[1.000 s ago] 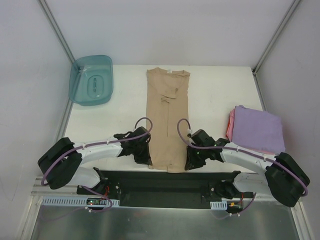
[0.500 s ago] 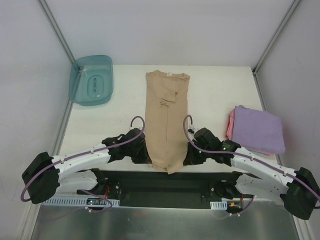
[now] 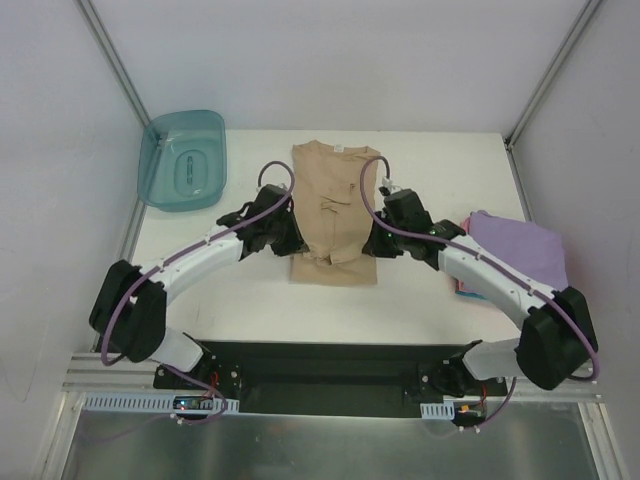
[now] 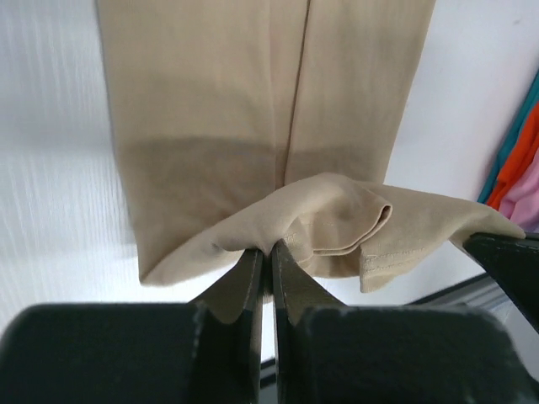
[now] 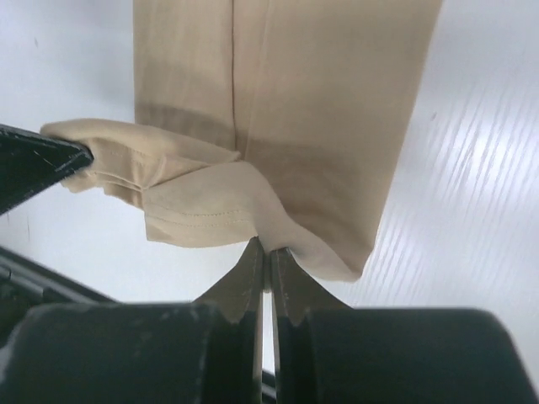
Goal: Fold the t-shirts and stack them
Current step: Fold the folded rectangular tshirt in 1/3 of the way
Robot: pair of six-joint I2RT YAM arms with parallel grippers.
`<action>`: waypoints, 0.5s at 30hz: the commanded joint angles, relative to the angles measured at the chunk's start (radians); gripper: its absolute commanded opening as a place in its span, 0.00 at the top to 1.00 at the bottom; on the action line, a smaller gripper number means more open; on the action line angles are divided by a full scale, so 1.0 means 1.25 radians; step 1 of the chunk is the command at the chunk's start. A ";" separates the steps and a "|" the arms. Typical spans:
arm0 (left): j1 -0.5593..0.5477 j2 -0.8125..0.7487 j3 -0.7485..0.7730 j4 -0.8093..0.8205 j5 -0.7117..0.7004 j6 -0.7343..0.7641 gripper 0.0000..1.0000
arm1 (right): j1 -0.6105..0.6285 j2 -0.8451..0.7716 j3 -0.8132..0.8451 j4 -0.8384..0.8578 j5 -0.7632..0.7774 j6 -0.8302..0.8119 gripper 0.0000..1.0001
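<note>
The white surface (image 3: 330, 305) carries the tan shirt (image 3: 335, 190) lengthwise at centre, its near hem lifted. Left fingers (image 4: 286, 290) and right fingers (image 5: 285, 290) each pinch a hem corner shut. Thin bites could slip, or uneven travel could skew the fold and bunch it.

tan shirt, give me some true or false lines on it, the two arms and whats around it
1. The left end effector is shut on the tan shirt. True.
2. The right end effector is open, clear of the cloth. False: it is shut on the tan shirt's hem too.
3. The tan shirt lies in the teal tub. False: it lies on the table, right of the tub.
4. A folded purple shirt lies near the table's right edge. True.
5. The tan shirt is spread flat at full length. False: its near end is doubled back over the rest.
</note>
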 commanded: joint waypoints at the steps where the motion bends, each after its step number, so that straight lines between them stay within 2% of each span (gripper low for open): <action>1: 0.045 0.094 0.107 0.005 0.038 0.079 1.00 | -0.043 0.100 0.114 0.027 0.043 -0.047 0.99; 6: 0.099 0.191 0.195 0.005 0.083 0.110 1.00 | -0.087 0.201 0.202 0.025 0.040 -0.071 0.99; 12: 0.131 0.252 0.240 0.005 0.066 0.119 0.97 | -0.120 0.306 0.278 0.025 0.020 -0.081 0.99; 15: 0.138 0.287 0.276 0.004 0.055 0.132 0.91 | -0.129 0.343 0.302 0.028 0.021 -0.082 0.99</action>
